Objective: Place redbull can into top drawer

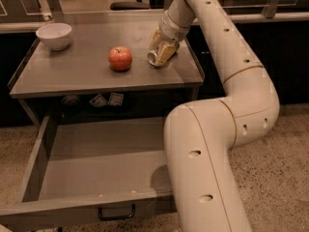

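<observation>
Tabletop (72,79) carries bowl (54,35), apple (120,58), perhaps redbull can (153,58) in gripper (162,52).

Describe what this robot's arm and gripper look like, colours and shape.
The arm is a chain of thick, rounded cream-white segments with smooth shells, small dark oval holes along them and a thin tan ring at one joint. No loose cables show. It narrows to a small tan-yellow gripper, which sits over the right side of the flat grey tabletop, beside the round red apple.
</observation>
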Robot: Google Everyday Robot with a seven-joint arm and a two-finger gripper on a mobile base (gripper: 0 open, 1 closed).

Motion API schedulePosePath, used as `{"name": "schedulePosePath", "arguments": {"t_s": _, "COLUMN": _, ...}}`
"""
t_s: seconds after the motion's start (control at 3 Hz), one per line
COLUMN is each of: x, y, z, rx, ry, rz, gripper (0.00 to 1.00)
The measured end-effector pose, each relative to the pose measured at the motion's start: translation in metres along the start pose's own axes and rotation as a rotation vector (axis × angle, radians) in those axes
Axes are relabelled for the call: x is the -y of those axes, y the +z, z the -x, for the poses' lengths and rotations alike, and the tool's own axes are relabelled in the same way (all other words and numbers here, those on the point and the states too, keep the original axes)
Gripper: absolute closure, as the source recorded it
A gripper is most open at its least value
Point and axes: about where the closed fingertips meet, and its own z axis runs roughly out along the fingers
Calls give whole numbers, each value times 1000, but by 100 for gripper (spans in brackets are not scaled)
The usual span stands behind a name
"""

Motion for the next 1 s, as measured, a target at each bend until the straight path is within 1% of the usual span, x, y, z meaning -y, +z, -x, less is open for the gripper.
{"name": "schedulePosePath", "arguments": {"t_s": 0.33, "x": 0, "y": 0, "z": 0, "rx": 0, "ry": 0, "rz": 0, "gripper": 87}}
{"name": "schedulePosePath", "arguments": {"t_s": 0.67, "x": 4, "y": 3, "z": 1, "rx": 2, "ry": 1, "rz": -12, "gripper": 100}}
{"name": "schedulePosePath", "arguments": {"t_s": 1.0, "x": 11, "y": 0, "z": 6, "rx": -15, "ry": 6, "rz": -30, "gripper": 100}}
